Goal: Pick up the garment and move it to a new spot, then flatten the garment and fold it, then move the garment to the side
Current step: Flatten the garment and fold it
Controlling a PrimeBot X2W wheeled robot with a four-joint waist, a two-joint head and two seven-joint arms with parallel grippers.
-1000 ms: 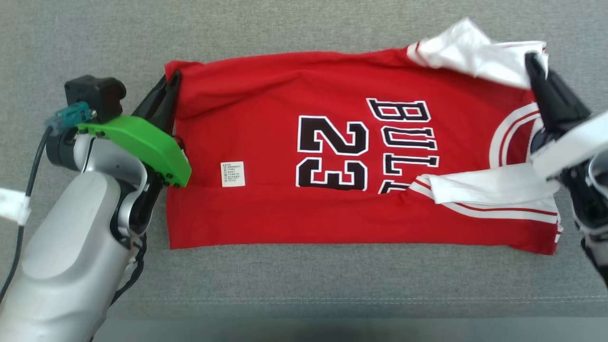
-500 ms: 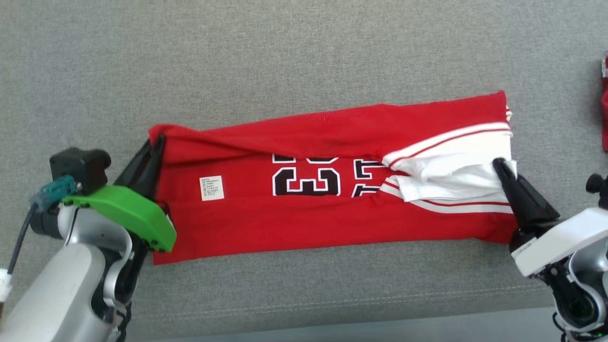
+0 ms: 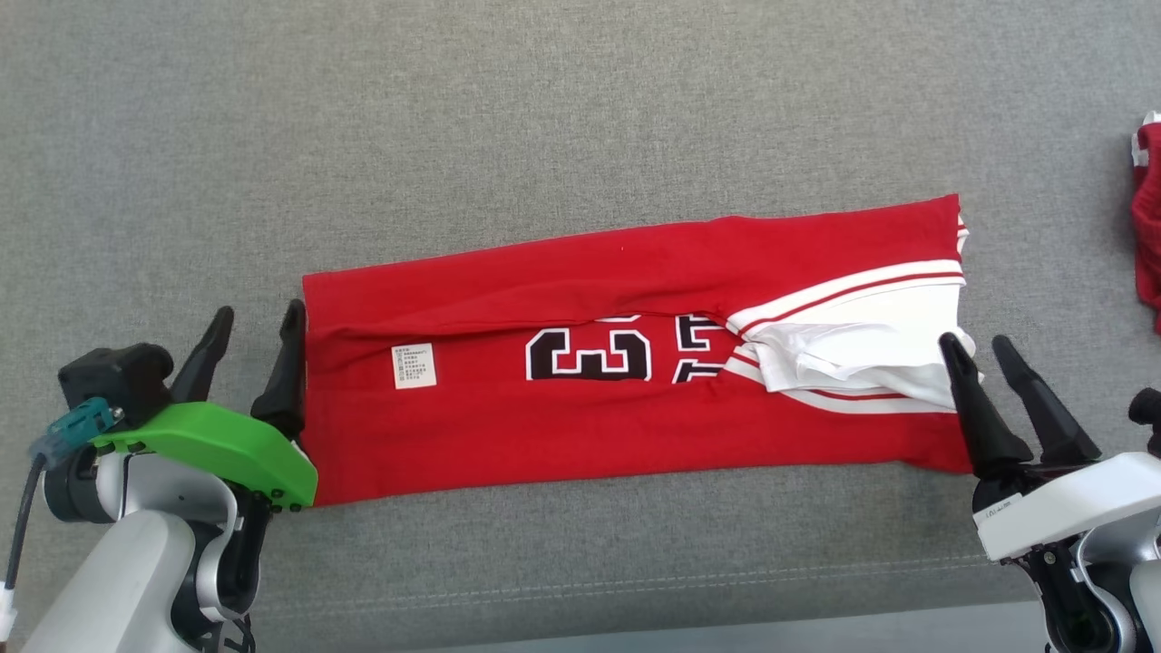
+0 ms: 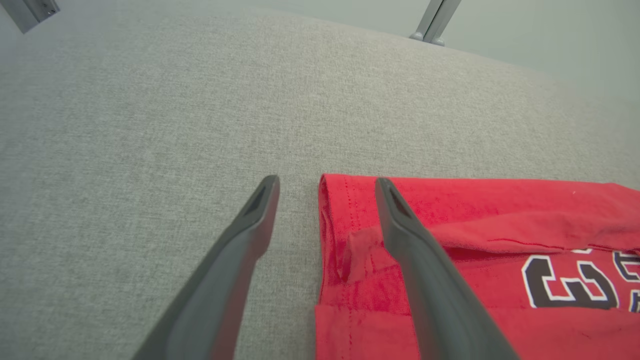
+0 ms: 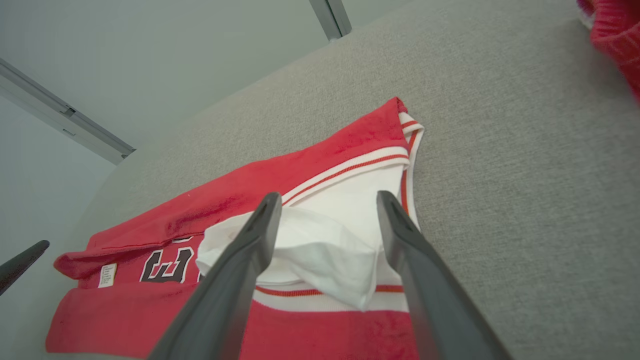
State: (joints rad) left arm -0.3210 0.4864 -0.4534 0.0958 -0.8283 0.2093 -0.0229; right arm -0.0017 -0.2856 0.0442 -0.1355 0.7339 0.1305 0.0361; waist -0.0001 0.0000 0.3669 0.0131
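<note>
Bright even light, soft shadows, sharp

Wide bare grey cushion (image 3: 580, 109) beyond the folded jersey (image 3: 635, 435) where I could pass either arm, narrower bare strip on my near side, jersey lying low across the middle, another red garment (image 3: 1147, 227) blocking my far right edge.

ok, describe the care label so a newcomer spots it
A folded red jersey lies on the grey cushion. Near its end by the left hand is a small white label: flat, printed, rectangular, unlike the bunched white fabric opposite.
</note>
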